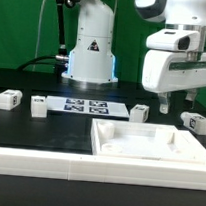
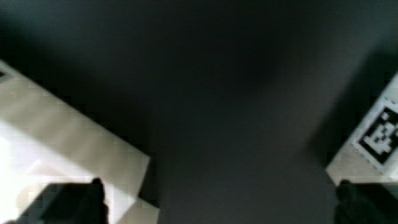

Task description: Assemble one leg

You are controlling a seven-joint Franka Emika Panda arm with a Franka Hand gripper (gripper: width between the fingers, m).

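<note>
Several small white legs with tags lie on the black table: two at the exterior view's left [image 1: 7, 99] [image 1: 39, 105], one near the middle [image 1: 140, 112], and one at the right [image 1: 197, 121]. The large white tabletop [image 1: 153, 147] lies in front. My gripper [image 1: 174, 105] hangs above the table behind the tabletop, between the middle leg and the right leg. In the wrist view the gripper [image 2: 214, 205] is open and empty over bare table. A tagged leg [image 2: 374, 130] lies beside one fingertip and the tabletop's edge [image 2: 54, 130] beside the other.
The marker board [image 1: 91, 107] lies flat at the back centre before the robot base [image 1: 92, 50]. A white ledge [image 1: 36, 164] runs along the table's front edge.
</note>
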